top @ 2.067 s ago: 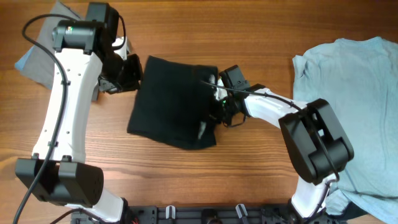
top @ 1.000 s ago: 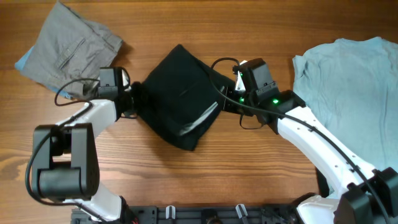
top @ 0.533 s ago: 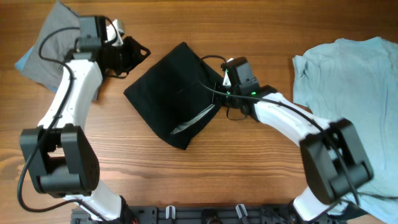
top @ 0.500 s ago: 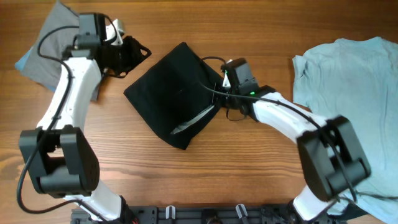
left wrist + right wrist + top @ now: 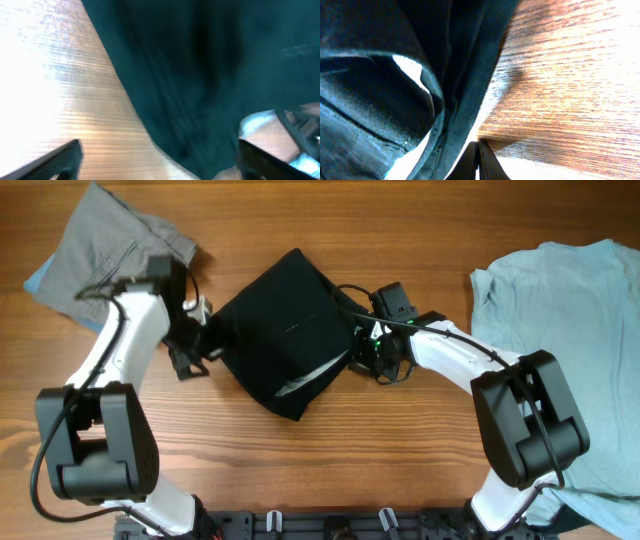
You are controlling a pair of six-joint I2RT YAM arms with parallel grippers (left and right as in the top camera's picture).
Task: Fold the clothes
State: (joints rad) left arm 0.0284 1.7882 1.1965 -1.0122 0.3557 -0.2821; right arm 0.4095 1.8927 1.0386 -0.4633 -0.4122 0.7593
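A black folded garment (image 5: pixel 283 328) lies mid-table, turned like a diamond, with a pale lining strip showing near its lower right edge. My left gripper (image 5: pixel 193 346) stands open at the garment's left edge; in the left wrist view the dark cloth (image 5: pixel 200 70) fills the upper right, and the left gripper (image 5: pixel 160 165) has its fingers (image 5: pixel 64 157) wide apart with the cloth's edge between them. My right gripper (image 5: pixel 367 354) is shut at the garment's right edge. In the right wrist view the right gripper (image 5: pixel 478 161) has its tips pressed together beside the black hem (image 5: pixel 470 95), holding nothing I can see.
A crumpled grey garment (image 5: pixel 112 242) over a blue cloth lies at the back left. A light blue shirt (image 5: pixel 560 330) is spread over the right side of the table. Bare wood (image 5: pixel 330 470) lies in front of the black garment.
My left gripper has opened wide and dropped from the back left to the black garment's left edge. The right gripper stayed shut and shifted slightly along the right edge.
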